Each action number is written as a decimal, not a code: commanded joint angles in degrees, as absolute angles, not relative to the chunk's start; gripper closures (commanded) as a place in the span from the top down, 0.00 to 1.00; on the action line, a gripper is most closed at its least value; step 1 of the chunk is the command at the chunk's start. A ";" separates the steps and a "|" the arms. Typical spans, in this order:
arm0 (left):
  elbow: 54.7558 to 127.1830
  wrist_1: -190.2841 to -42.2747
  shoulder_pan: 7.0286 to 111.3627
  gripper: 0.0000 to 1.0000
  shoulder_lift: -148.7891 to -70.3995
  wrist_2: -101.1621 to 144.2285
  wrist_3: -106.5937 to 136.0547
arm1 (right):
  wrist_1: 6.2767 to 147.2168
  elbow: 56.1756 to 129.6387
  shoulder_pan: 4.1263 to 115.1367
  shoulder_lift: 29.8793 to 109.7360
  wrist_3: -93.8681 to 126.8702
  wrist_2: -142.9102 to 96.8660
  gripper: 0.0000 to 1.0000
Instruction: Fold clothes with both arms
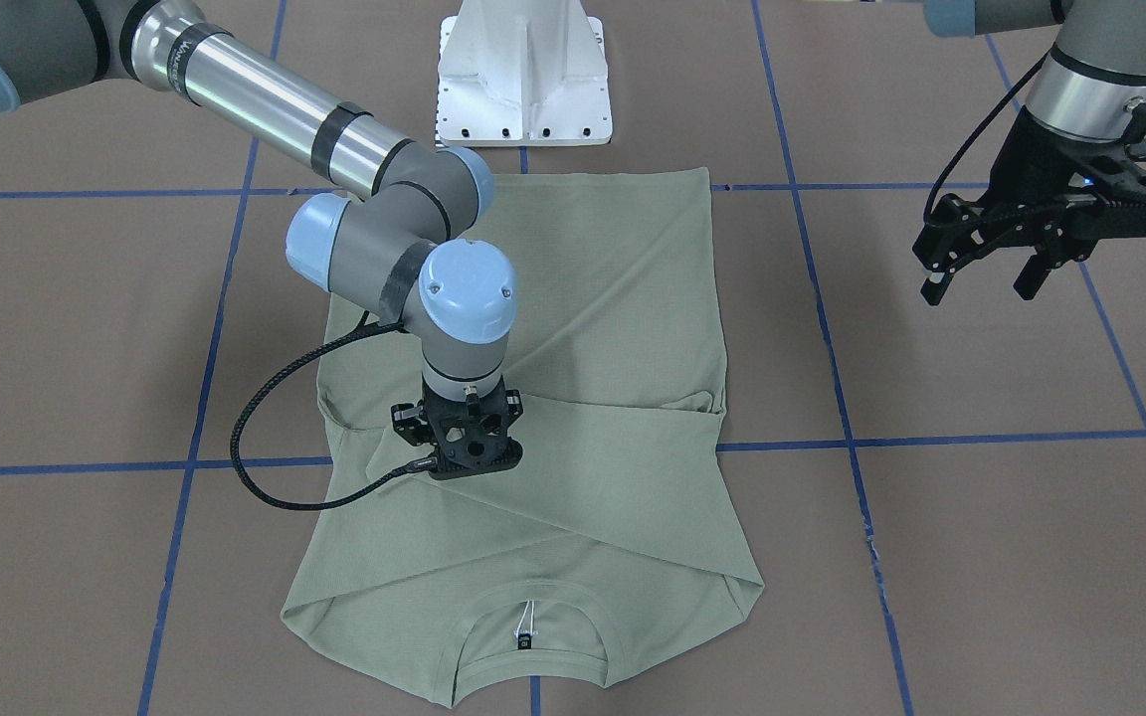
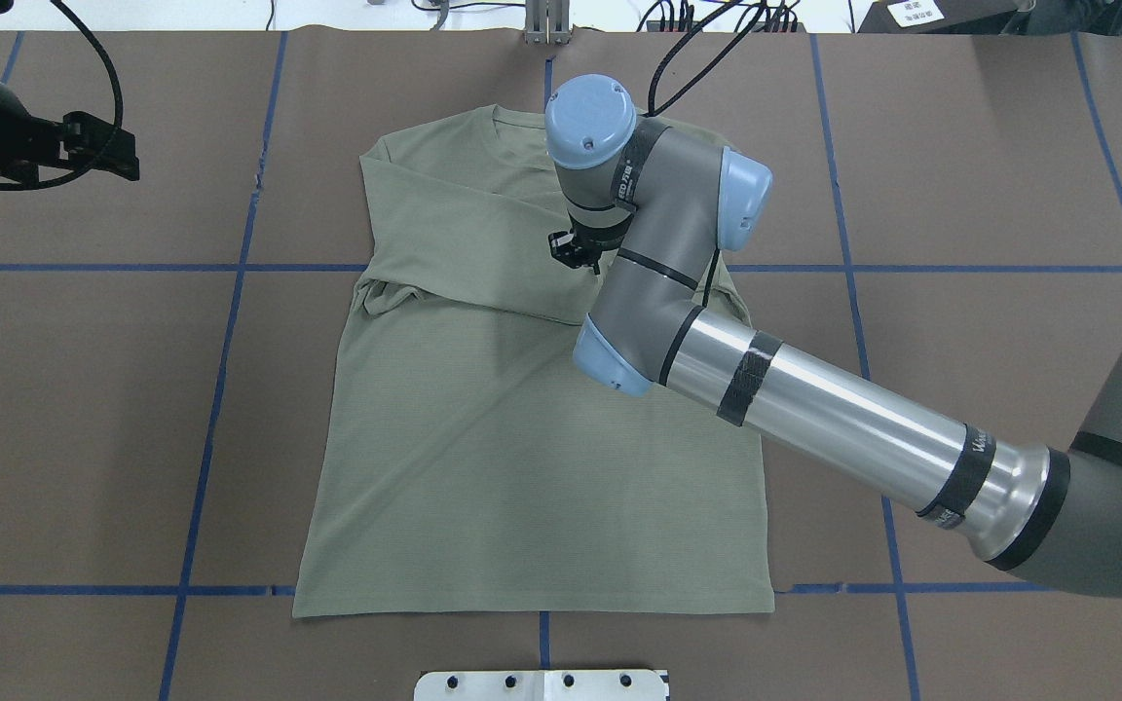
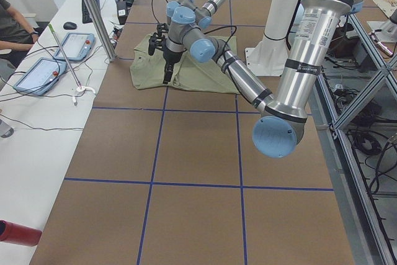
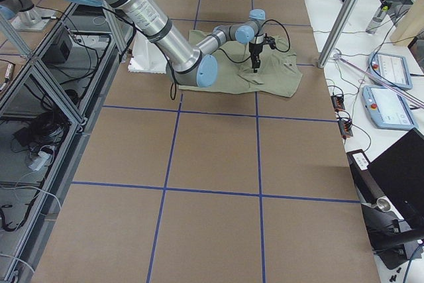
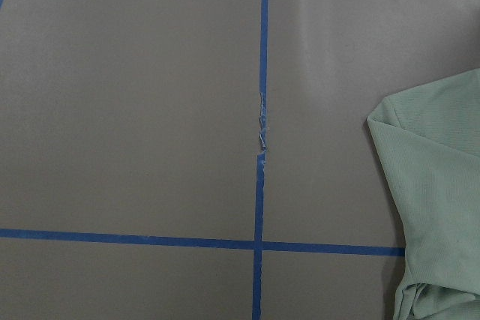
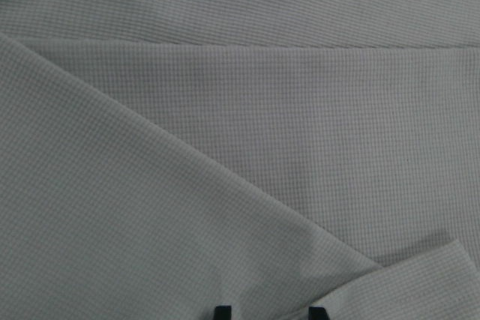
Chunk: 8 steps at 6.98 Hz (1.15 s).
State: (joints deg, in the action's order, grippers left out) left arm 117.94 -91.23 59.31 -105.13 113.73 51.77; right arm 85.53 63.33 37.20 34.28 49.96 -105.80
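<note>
The pale green shirt (image 1: 583,497) lies flat on the brown table with its collar (image 1: 533,661) at the edge far from the robot. Both sleeves are folded across the chest (image 2: 483,234). My right arm reaches over the shirt, and its gripper (image 1: 464,462) points straight down at the folded sleeves. In the right wrist view the right gripper (image 6: 270,311) is half-closed just above the knit fabric (image 6: 225,110), with a sleeve cuff (image 6: 420,267) beside it. My left gripper (image 1: 981,283) hangs open in the air, off the shirt's side, holding nothing. The left wrist view catches only the shirt's shoulder edge (image 5: 442,177).
The white pedestal base (image 1: 523,80) stands at the hem end of the shirt. Blue tape lines (image 2: 220,389) grid the table, torn in one spot (image 5: 261,133). A side bench holds tablets (image 3: 74,44), a metal pole (image 3: 93,10) and a person's arm (image 3: 9,23).
</note>
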 commanded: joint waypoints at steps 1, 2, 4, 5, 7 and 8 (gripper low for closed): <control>117.95 -91.23 59.24 1.00 -105.12 113.73 52.03 | 85.25 63.11 37.09 34.01 49.75 -105.82 0.40; 117.95 -91.23 59.24 1.00 -105.12 113.73 52.03 | 85.34 63.11 37.00 34.01 49.75 -105.82 0.36; 117.95 -91.32 59.24 1.00 -105.03 113.73 52.21 | 85.34 63.11 37.00 34.28 49.31 -105.73 0.33; 117.95 -91.23 59.15 1.00 -105.12 113.73 52.21 | 85.34 63.11 37.00 34.28 49.31 -105.73 0.33; 118.04 -91.32 59.15 1.00 -105.29 113.73 52.82 | 85.43 63.11 37.00 34.71 49.31 -105.73 0.32; 118.12 -91.32 59.15 1.00 -105.38 113.73 53.26 | 85.43 63.11 37.00 34.72 49.31 -105.73 0.23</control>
